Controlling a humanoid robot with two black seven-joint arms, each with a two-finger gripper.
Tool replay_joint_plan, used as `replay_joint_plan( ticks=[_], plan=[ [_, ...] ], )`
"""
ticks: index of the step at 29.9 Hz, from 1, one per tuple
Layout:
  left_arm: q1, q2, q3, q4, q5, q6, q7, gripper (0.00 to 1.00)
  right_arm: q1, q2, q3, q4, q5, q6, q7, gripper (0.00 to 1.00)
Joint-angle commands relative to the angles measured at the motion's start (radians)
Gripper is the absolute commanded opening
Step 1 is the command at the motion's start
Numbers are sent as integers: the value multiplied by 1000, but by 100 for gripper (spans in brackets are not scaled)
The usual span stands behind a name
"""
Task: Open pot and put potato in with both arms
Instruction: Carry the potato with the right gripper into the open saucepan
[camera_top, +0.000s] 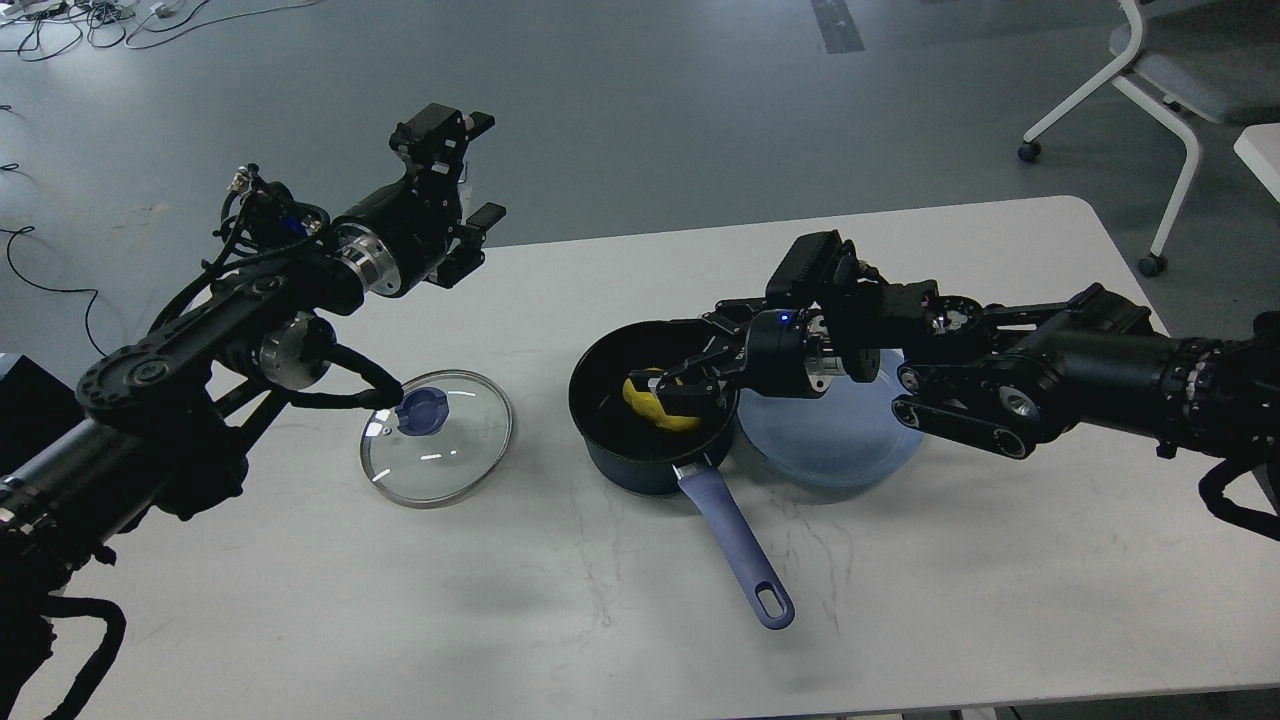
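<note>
Reaching in from the right side of the desk, the right gripper sits low over the open pot, its fingers open over the potato. That yellow lump is inside the rim, toward the right half of the black interior, and I cannot tell from here whether it touches the bottom or is a little above it.

What matters for the next move, as I judge it, is that the potato lies directly under and between the right fingers, with the pot wall just beside them on the plate side. That is where it belongs; the hand still needs to lift up and back toward the right edge without catching the rim. The potato's long axis seems to run roughly across the pot, slanting toward the near right.

The pot stands near the middle of the desk, its blue handle pointing at the near edge. A blue-grey plate touches or nearly touches it on the right, partly under the right arm.

The left gripper is well apart, raised above the far left edge, fingers spread and holding nothing. The glass lid lies flat on the desk left of the pot, knob up, so the opening part looks done. Of the 2 arms, only the right is near the pot.
</note>
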Motion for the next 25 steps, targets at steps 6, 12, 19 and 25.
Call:
replay_joint_plan(
  ticks=[6, 12, 19, 25],
  plan=[
    [3, -1, -16, 1, -69, 0, 3, 98, -4, -48, 174, 53, 378, 16, 0, 100],
    [34, -1, -33, 8, -172, -6, 1, 98, -76, -71, 494, 80, 1046, 247, 0, 100],
    [152, -11, -174, 1, -172, -28, 3, 98, -213, -81, 777, 79, 1381, 332, -189, 100],
    [222, -7, -251, 0, -173, -94, 6, 98, -257, -77, 831, 44, 1387, 369, -259, 100]
  ],
)
